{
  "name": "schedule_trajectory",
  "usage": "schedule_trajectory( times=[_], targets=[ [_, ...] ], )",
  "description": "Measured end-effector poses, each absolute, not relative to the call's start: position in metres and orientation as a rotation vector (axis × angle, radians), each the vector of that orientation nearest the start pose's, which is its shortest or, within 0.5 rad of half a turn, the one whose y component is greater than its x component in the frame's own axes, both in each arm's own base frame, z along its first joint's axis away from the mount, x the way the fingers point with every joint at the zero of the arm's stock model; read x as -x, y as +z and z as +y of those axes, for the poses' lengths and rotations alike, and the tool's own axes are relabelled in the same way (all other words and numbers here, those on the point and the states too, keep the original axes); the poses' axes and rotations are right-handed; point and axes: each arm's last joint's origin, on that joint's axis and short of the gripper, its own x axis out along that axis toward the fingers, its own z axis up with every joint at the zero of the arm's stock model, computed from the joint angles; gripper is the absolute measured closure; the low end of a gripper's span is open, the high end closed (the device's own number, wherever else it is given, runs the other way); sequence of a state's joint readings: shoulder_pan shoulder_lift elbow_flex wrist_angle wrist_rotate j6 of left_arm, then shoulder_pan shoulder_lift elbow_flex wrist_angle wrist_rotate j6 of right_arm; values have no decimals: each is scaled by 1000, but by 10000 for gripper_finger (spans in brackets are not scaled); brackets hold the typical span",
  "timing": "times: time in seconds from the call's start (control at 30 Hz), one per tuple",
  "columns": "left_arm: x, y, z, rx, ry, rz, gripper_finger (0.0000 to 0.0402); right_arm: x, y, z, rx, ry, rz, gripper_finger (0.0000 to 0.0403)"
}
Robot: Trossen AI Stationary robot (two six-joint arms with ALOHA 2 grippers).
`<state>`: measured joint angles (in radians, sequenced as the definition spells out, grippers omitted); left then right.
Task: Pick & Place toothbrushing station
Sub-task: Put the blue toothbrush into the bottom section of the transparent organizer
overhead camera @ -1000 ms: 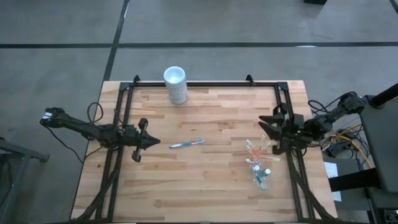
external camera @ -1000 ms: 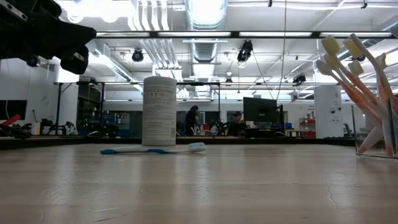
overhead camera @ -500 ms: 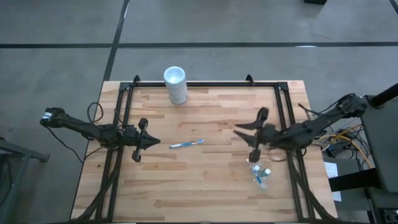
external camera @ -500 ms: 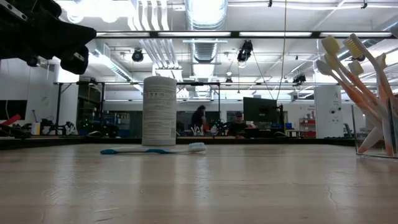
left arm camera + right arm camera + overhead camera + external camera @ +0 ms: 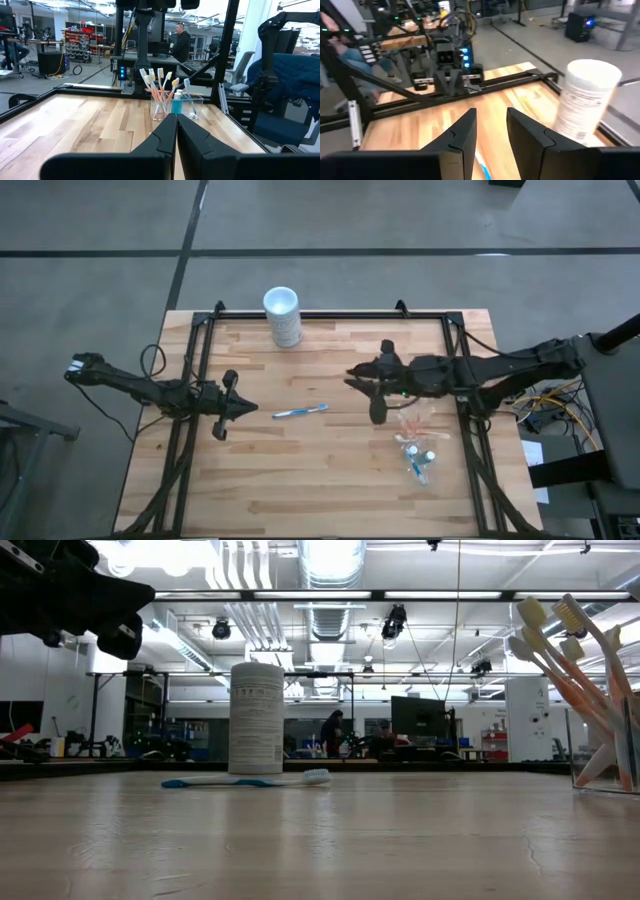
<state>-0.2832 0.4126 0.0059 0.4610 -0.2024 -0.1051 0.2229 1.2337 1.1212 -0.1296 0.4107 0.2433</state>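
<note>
1. Right arm has swung out from the table's right edge toward the middle; my right gripper (image 5: 362, 383) now hangs over bare wood just left of the clear cup (image 5: 413, 423). Left arm hasn't budged.
2. Right jaws: partly open, a plain gap between the fingers, nothing in them.
3. Left gripper (image 5: 240, 409): fingers pressed together, empty, parked well left of the cup.
4. Station: cup upright with the orange-and-white toothbrushes (image 5: 157, 85) fanned out of it; a smaller clear holder (image 5: 191, 106) with a blue piece touches its side. One blue-and-white toothbrush (image 5: 300, 411) lies flat, well left of the cup, between the two grippers.
5. Handling, my read: cup is thin hard plastic, light, slick, top-heavy with brushes, so it should tip or skate easily. I'd pinch the wall low down, gently.
6. Loose brush: stiff, slim, hugs the table; take mid-handle (little height for the fingers).
7. White cup (image 5: 283, 316), opaque with a printed label, stands behind the cup, toward the far-left rail.
8. Table (image 5: 330, 480): pale wood planks, smooth.
</note>
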Motion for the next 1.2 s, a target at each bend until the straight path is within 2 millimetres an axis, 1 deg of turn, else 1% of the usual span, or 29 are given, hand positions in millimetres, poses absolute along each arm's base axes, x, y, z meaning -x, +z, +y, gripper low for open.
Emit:
schedule_trajectory(
  times=[0.13, 0.33, 0.53, 0.63, 0.7, 0.8, 1.0, 1.2],
  targets=[
    [-120, 173, -29, 118, -84, -48, 383, -283, 358, 41, -182, -191, 218, 300],
    [-120, 173, -29, 118, -84, -47, 384, -304, 329, 27, -212, -153, 288, 293],
    [-120, 172, -29, 117, -83, -42, 385, -316, 304, 25, -157, -91, 314, 289],
    [-120, 172, -29, 116, -83, -39, 385, -321, 295, 23, -213, -106, 353, 289],
    [-120, 172, -29, 116, -83, -39, 384, -322, 285, 20, -232, -131, 428, 289],
    [-120, 172, -29, 116, -83, -39, 383, -326, 268, 16, -210, -165, 530, 289],
    [-120, 172, -29, 116, -83, -39, 385, -338, 251, 8, -137, -175, 577, 289],
    [-120, 172, -29, 115, -83, -36, 384, -348, 238, -1, -156, -202, 574, 289]
  ],
)
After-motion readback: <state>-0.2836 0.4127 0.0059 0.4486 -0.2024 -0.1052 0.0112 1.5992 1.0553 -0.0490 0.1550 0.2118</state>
